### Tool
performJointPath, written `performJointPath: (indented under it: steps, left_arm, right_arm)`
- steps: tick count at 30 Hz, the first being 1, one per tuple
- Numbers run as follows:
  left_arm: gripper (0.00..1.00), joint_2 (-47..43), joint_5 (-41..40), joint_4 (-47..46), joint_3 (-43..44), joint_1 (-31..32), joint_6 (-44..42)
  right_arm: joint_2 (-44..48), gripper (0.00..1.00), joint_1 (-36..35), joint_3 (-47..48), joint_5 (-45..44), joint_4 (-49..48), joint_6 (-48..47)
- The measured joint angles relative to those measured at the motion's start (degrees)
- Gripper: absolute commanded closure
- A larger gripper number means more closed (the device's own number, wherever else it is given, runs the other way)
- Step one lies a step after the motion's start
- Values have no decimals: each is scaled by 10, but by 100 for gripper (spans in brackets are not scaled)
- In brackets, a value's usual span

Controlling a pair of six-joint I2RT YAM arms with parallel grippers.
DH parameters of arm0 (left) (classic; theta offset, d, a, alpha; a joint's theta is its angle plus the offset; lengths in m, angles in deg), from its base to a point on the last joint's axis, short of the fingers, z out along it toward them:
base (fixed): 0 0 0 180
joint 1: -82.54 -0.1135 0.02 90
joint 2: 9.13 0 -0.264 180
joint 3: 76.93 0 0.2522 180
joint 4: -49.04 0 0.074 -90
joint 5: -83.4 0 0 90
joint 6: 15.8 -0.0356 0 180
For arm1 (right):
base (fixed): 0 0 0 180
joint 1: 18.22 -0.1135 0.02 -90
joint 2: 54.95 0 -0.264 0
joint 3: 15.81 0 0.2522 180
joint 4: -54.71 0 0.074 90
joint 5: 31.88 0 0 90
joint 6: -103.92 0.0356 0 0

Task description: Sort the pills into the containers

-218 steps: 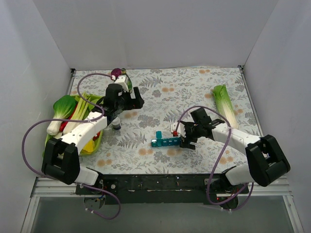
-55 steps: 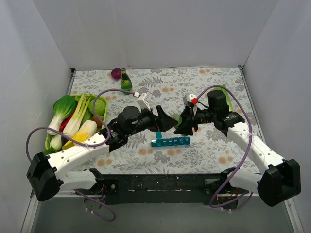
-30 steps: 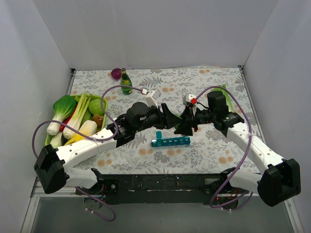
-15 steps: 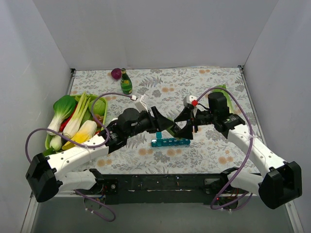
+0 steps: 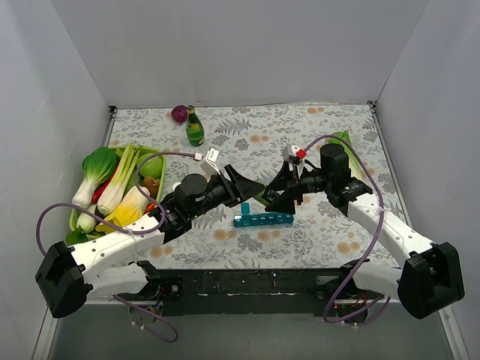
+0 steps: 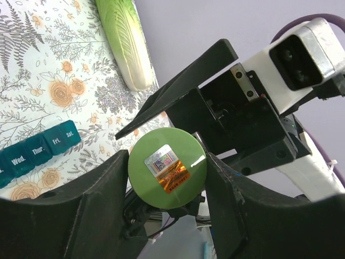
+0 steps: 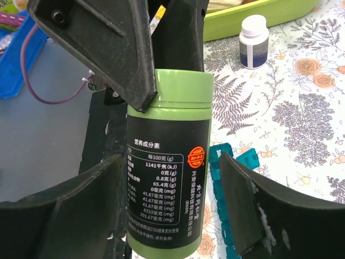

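We see both arms meeting over the middle of the worktop (image 5: 247, 135), just above a teal pill box (image 5: 262, 219).

Left jaws are clamped on a light green bottle (image 7: 161, 124) with a black printed label. In the left wrist view both fingers (image 6: 97, 205) press against its round green end, which carries a small sticker. In the right wrist view a left finger crosses the bottle's cap end.

Right jaws are spread wide, one finger on each side of the same bottle. One finger (image 7: 242, 199) stands clear of the bottle wall. The other sits right beside the wall, and we cannot tell if it touches. So only the left jaws grip the bottle.

The pill box lies close to the near edge of the worktop, about midway along it, with its long side parallel to that edge. One lid at its left end stands up. Lids marked Wed., Thur., Fri. and Sat. look shut in the left wrist view. We cannot tell what is inside.

A green tray (image 5: 154, 154) of vegetables sits along the left edge, with a small white bottle (image 7: 253, 40) just beside it. A dark green bottle with a yellow label (image 5: 195, 129) and a purple ball (image 5: 178, 113) stand near the far left corner. A long pale cabbage (image 6: 121, 43) lies toward the right edge, partly behind the right arm (image 5: 390, 232).
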Motion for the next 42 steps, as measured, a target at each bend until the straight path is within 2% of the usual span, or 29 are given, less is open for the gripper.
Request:
performJointPath:
  steps: [3, 8, 14, 20, 28, 32, 33, 35, 36, 39, 42]
  left_arm:
    - [100, 0, -4, -13, -8, 0, 13]
    - [100, 1, -8, -40, -12, 0, 29]
    - [100, 16, -9, -61, -12, 0, 36]
    - [100, 28, -8, -64, -12, 0, 37]
    - [100, 29, -8, -62, -12, 0, 35]
    - [100, 29, -9, -58, -12, 0, 33]
    - [100, 29, -9, -58, -12, 0, 33]
    - [100, 29, -9, -56, -12, 0, 32]
    - [100, 29, -9, -55, -12, -1, 31]
    - [100, 30, -9, -55, -12, -1, 30]
    - [98, 30, -7, -55, -12, -1, 29]
  right_arm:
    - [-10, 29, 0, -8, 3, -33, 38]
    - [-15, 29, 0, -8, 3, -59, 67]
    - [-20, 29, 0, -8, 2, -75, 79]
    - [-24, 37, 0, -8, -2, -76, 83]
    - [-30, 39, -1, -8, -3, -75, 83]
    - [-35, 50, -4, -8, -3, -72, 80]
    - [-35, 58, -4, -8, -3, -71, 80]
    - [-37, 64, -5, -8, -3, -71, 78]
    - [-38, 73, -5, -8, -3, -71, 78]
    - [-40, 85, -6, -8, -2, -71, 76]
    - [-40, 89, -6, -8, 0, -67, 71]
